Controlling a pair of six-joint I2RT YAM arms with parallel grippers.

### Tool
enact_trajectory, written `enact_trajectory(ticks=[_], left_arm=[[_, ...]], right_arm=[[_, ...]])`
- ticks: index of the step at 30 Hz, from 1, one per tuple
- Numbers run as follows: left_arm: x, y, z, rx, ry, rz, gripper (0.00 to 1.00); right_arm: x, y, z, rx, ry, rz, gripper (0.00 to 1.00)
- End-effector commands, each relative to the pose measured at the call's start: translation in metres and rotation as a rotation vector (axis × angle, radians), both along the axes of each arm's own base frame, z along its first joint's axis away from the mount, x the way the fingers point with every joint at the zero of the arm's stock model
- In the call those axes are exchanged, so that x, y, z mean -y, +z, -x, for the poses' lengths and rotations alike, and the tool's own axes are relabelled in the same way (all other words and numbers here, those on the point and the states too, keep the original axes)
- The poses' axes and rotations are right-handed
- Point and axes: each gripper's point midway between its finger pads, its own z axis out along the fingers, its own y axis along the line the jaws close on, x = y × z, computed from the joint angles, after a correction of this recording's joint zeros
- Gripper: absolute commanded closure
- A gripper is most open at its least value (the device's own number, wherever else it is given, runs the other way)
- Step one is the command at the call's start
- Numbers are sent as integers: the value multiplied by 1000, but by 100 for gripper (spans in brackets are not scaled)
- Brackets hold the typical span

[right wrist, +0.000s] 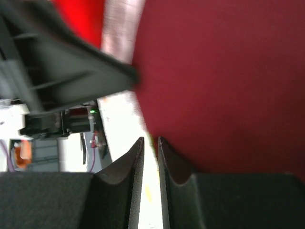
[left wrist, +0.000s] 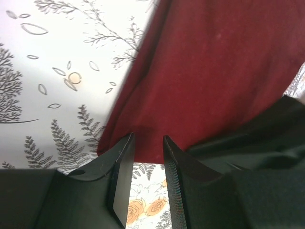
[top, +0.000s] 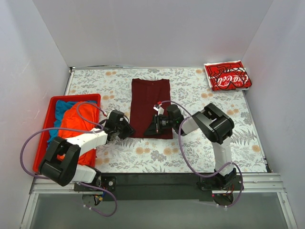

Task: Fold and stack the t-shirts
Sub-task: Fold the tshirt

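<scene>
Maroon t-shirt (top: 150,102) lies mid-tabletop (top: 200,148), folded lengthwise. Left claw (left wrist: 148,139) straddles the near-left hem, jaws partly closed. Right claw (right wrist: 150,141) sits around the near hem's middle, nearly closed; cannot tell if grasping. Best: pinch both corners fully, lift level.

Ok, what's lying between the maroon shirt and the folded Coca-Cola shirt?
Nothing but bare floral table cover lies between the maroon shirt and the Coca-Cola shirt; the top external view shows it.
</scene>
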Motion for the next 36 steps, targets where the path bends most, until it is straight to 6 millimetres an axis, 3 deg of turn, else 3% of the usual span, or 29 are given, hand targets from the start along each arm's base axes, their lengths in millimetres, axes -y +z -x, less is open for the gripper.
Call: enact_trajectory(ticks=[1, 5, 7, 11, 12, 14, 16, 18, 19, 21, 22, 23, 27, 31, 33, 35, 36], left_arm=[[-10, -5, 4, 0, 67, -11, 71], [-18, -18, 19, -48, 82, -26, 71], [-18, -16, 23, -64, 77, -26, 71], [-17, 4, 21, -33, 55, -31, 69], [-18, 13, 15, -7, 57, -42, 66], [-22, 26, 15, 17, 52, -64, 63], [-25, 42, 12, 56, 40, -120, 56], [-33, 45, 15, 57, 31, -199, 47], [-28, 52, 14, 69, 7, -213, 43], [-31, 45, 21, 30, -30, -286, 36], [-30, 47, 20, 27, -37, -304, 35], [-32, 41, 21, 3, -48, -337, 35], [-36, 34, 23, -20, -91, -436, 35], [-32, 30, 18, -21, -121, -449, 39], [-24, 30, 16, -16, -145, -432, 59], [-22, 25, 15, -30, -154, -436, 70], [-21, 25, 13, -27, -157, -435, 71]], right_arm=[[6, -32, 6, -75, -28, 57, 76], [20, -53, 18, -115, -29, 99, 76], [24, -46, 20, -98, -24, 89, 77], [29, -11, 16, -23, -25, 37, 77], [31, 6, 12, 11, -35, 17, 77], [38, 15, 9, 56, -44, 26, 76], [50, 19, 7, 66, -79, 105, 71], [58, 31, -3, 192, -86, 169, 69], [73, 16, -2, 161, -118, 284, 67], [86, 23, -7, 226, -144, 365, 64], [103, 13, -7, 212, -187, 468, 60], [111, 19, -8, 234, -215, 501, 58], [164, 14, -10, 281, -337, 752, 44], [187, 19, -2, 316, -365, 823, 39], [190, 22, 2, 328, -368, 815, 39], [191, 20, 7, 326, -359, 810, 40], [192, 20, 8, 325, -355, 809, 39]])
